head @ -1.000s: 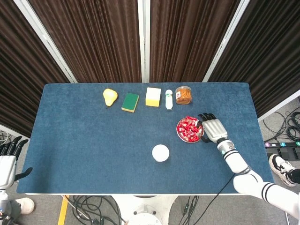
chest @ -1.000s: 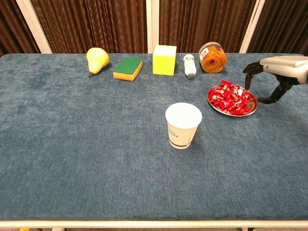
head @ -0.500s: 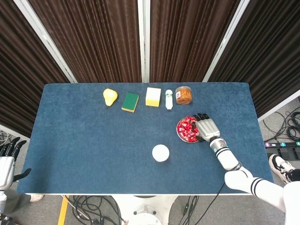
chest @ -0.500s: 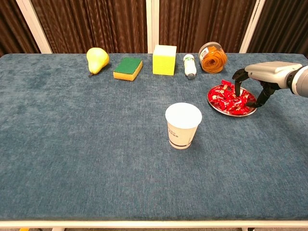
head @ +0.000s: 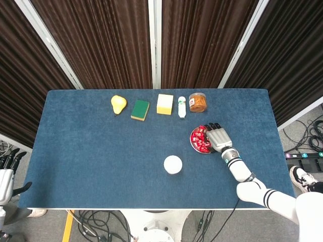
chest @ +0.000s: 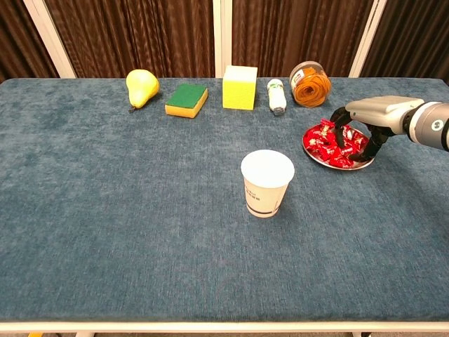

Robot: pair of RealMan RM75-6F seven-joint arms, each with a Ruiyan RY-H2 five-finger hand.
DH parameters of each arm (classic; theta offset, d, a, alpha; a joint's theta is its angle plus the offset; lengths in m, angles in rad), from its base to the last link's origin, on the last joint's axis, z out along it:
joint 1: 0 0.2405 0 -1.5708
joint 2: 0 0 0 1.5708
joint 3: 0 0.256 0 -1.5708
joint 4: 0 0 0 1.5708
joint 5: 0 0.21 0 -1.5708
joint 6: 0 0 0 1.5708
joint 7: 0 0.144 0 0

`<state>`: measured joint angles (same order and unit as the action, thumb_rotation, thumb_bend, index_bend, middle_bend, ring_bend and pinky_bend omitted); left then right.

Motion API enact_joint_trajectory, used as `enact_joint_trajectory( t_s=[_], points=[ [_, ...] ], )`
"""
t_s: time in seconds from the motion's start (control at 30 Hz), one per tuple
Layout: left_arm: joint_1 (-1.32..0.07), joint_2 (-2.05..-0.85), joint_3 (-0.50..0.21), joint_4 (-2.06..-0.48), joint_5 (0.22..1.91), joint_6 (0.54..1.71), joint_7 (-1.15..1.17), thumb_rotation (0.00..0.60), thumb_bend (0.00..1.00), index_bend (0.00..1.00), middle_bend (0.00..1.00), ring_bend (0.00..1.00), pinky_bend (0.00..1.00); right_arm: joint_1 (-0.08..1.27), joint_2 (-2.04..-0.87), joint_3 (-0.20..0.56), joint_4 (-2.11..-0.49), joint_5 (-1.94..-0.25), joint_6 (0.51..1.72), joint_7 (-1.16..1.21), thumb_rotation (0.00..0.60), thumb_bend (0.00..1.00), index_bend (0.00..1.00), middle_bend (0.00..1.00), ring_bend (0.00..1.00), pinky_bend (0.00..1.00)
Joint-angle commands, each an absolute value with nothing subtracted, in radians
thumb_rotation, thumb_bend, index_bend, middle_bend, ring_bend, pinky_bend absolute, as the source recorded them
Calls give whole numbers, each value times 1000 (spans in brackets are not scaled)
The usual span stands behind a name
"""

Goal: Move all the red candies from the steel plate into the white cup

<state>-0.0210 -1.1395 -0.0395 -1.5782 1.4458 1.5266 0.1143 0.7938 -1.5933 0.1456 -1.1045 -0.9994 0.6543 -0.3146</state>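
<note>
Head view
Table (head: 91, 166): blue cloth top, all four edges in frame; the near edge runs well below the white cup, the far edge just behind the back row.
Steel plate (head: 194, 144): right of centre, well in from the right edge, round, so no long axis; its right part is covered by the right hand.
Red candies (head: 200, 137): heaped all over the plate, wrappers pointing every way.
White cup (head: 172, 164): upright, mouth up, a little in front of the table's middle, down-left of the plate and apart from it.
Right hand (head: 218, 137): palm down over the plate, fingers aimed toward the far-left; forearm runs back toward the near-right corner.
Left hand (head: 7, 167): off the table past its left edge, fingers apart and holding nothing.
Open room: wide bare cloth left of the cup and plate; a clear strip between plate and cup.
Back row: pear (head: 118, 104), green sponge (head: 140, 109), yellow block (head: 165, 103), small white bottle (head: 182, 106), jar (head: 198, 102).

Chest view
Right hand (chest: 359, 126): fingers curled down into the candy pile, tips among the wrappers; whether a candy is actually gripped cannot be told.
Steel plate (chest: 313, 154): tilted-looking oval, just in front of the jar (chest: 311, 83).
White cup (chest: 266, 182): in front and to the left of the plate, rim open, standing straight.
</note>
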Motion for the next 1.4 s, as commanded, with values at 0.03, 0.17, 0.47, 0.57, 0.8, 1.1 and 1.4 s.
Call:
enact_joint_trajectory(
  t_s=[0.03, 0.17, 0.47, 0.57, 0.8, 1.1, 1.4],
  points=[
    [-20, -1141, -40, -1575, 1447, 1529, 112, 600, 0, 220, 212, 210, 205, 796, -1600, 144, -1098, -994, 657, -317, 600, 320, 572, 112, 0, 66],
    [-17, -1143, -41, -1570, 1444, 1531, 105, 600, 0, 220, 212, 210, 204, 789, -1590, 154, -1116, -997, 682, -299, 600, 371, 643, 133, 0, 67],
    [-16, -1143, -45, -1560, 1445, 1534, 97, 600, 0, 219, 212, 210, 205, 737, -1397, 194, -1387, -1111, 841, -231, 600, 373, 652, 136, 0, 67],
    [-17, -1143, -46, -1560, 1448, 1537, 96, 600, 0, 219, 212, 210, 204, 727, -1338, 202, -1488, -1168, 877, -205, 600, 374, 655, 136, 0, 67],
    [-14, -1139, -46, -1568, 1452, 1542, 101, 600, 0, 220, 212, 209, 204, 742, -1302, 165, -1641, -1302, 878, -187, 600, 374, 654, 138, 0, 67],
    [-9, -1139, -43, -1566, 1453, 1546, 98, 600, 0, 220, 212, 209, 205, 801, -1410, 131, -1611, -1287, 806, -262, 600, 374, 634, 137, 0, 67],
    [-8, -1144, -44, -1553, 1453, 1544, 87, 600, 0, 220, 212, 209, 204, 821, -1461, 122, -1595, -1257, 805, -311, 600, 373, 582, 130, 0, 67]
  ],
)
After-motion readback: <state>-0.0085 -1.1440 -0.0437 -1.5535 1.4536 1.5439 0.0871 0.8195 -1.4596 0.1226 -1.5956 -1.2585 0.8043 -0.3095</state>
